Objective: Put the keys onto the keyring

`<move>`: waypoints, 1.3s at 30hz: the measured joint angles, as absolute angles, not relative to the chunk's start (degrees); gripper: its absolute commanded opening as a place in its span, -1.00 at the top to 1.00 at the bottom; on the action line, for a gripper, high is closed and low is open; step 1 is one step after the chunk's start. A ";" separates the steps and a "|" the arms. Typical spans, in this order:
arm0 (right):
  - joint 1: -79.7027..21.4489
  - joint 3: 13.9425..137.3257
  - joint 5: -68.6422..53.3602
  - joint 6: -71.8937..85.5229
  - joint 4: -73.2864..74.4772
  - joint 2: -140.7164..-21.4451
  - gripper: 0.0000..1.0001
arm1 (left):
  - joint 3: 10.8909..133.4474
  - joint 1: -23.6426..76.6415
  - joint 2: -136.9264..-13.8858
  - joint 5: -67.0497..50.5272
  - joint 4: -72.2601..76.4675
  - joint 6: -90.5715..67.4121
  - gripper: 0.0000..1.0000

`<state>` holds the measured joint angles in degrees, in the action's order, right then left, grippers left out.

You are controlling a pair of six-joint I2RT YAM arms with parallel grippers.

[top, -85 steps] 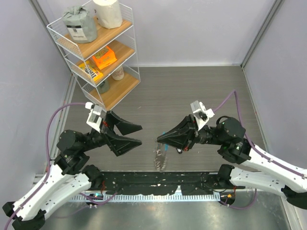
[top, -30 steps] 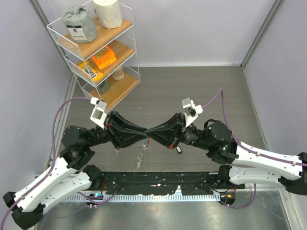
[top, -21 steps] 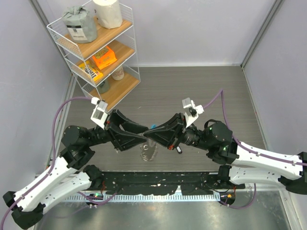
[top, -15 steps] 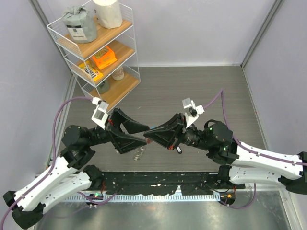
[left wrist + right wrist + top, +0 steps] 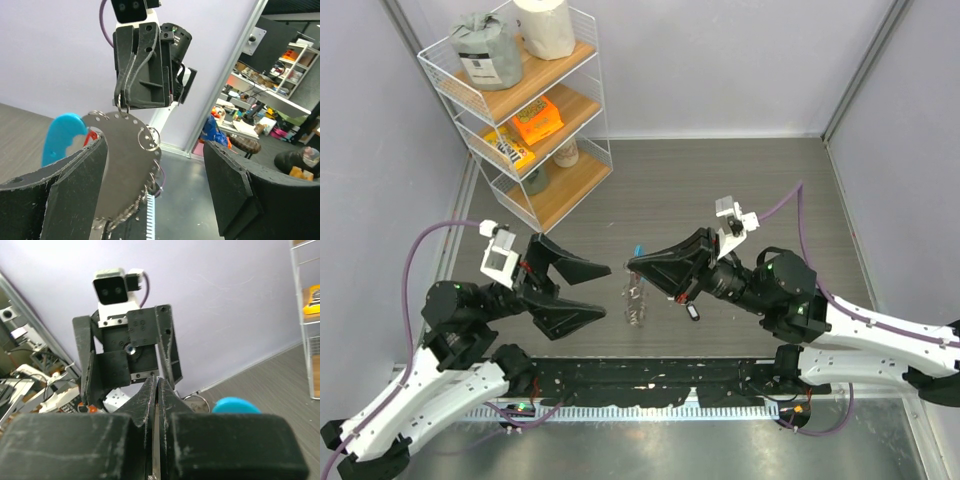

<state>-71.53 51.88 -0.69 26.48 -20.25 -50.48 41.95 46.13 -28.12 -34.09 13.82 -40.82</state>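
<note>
"Top external view, item 1, right claw (image 5: 632, 267): condition?" the clerk asks.

"Fingers pressed flat together with no gap, nipping a thin wire loop at the top of the disc," the checker answers. "Judged to be part of the keyring (image 5: 122, 106). The right wrist view confirms the closed fingers but hides the contact itself."

"Item 2, the keyring (image 5: 636, 305): location?"

"Hanging free below that claw, up off the desk (image 5: 720, 190), between the 2 arms. The left wrist view shows it as 1 flat disc with small loops round its edge. The blue tag (image 5: 60, 137) and the red tag (image 5: 91, 136) sit at its left edge."

"Item 3, left claw (image 5: 606, 288): condition?"

"Spread wide and holding nothing. It is aimed at the disc and sits just beside it. No contact is visible."

"Reason for the arrangement?"

"Judgement only. 1 claw suspends the ring so it dangles at the other claw's level with both faces reachable. The other claw is opened ready to take a key or steady the ring."

"Progress?"

"Several small loops sit in the disc's holes. Whether every key is threaded cannot be told. The disc hangs from 1 pinch point, so it looks likely to swing or twist if nudged."
</note>
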 measured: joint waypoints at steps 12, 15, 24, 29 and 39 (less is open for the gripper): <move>-71.53 62.61 12.43 25.58 -10.28 -54.89 0.88 | 41.98 46.13 -28.69 -30.48 5.34 -35.16 -0.99; -71.53 65.58 14.61 25.63 -8.32 -57.76 0.88 | 41.98 46.13 -29.34 -28.64 3.55 -33.69 -0.99; -71.53 69.25 18.81 25.93 -4.10 -64.07 0.89 | 42.19 46.13 -29.82 -21.63 -2.07 -29.71 -0.99; -71.61 70.67 18.96 26.79 -3.14 -66.02 0.88 | 42.24 46.13 -29.34 -15.88 -5.08 -26.63 -0.99; -73.10 73.71 18.81 27.22 -2.85 -68.03 0.88 | 42.30 46.15 -30.06 -7.60 -7.90 -21.74 -0.42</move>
<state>-73.10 73.71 18.81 27.22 -2.85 -68.03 42.30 46.15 -30.06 -7.60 -7.90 -21.74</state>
